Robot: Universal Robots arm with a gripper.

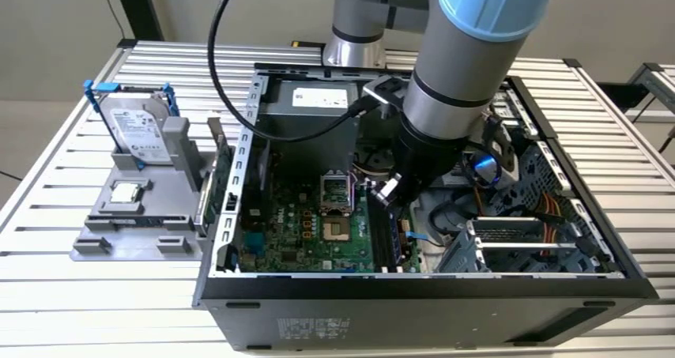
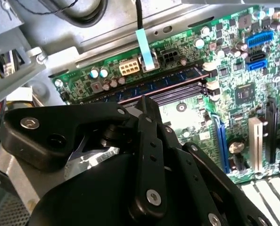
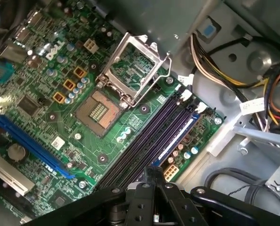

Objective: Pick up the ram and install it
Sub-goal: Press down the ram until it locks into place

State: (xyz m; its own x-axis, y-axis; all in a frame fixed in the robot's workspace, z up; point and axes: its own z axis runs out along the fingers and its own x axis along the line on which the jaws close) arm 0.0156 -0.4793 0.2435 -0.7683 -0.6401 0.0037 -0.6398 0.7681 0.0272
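We take the open processor socket [image 1: 335, 208] on the motherboard [image 1: 300, 243] as our landmark. The arm reaches down into the open computer case [image 1: 422, 283], and its gripper [image 1: 385, 196] hangs just beside the socket, on the exterior view's right of it, over the bank of long memory slots [image 3: 144, 141]. In the first wrist view the socket side of the board shows green, with the socket [image 3: 100, 110] bare and its metal frame [image 3: 135, 66] swung up. The ram [image 2: 170, 81] lies along the slot farthest from the socket, near the board's edge, a dark blue strip with a row of black chips. In the first wrist view the same stick [image 3: 177, 134] runs down until it passes under the gripper [image 3: 154, 175]. There the two black fingers [image 3: 145, 195] appear drawn together, with hardly a seam between them, and the tip sits over the ram's middle. In the second wrist view the gripper [image 2: 144, 101] stands right at the stick. We cannot tell whether it presses on the ram, pinches it, or is just clear of it. On the far side of the socket from the ram lies a long blue expansion slot [image 3: 31, 143]. Well away from the socket, outside the case on the slatted table [image 1: 53, 216], a hard drive [image 1: 141, 133] stands upright in a grey holder [image 1: 137, 235], with a small square processor chip [image 1: 126, 192] below it.
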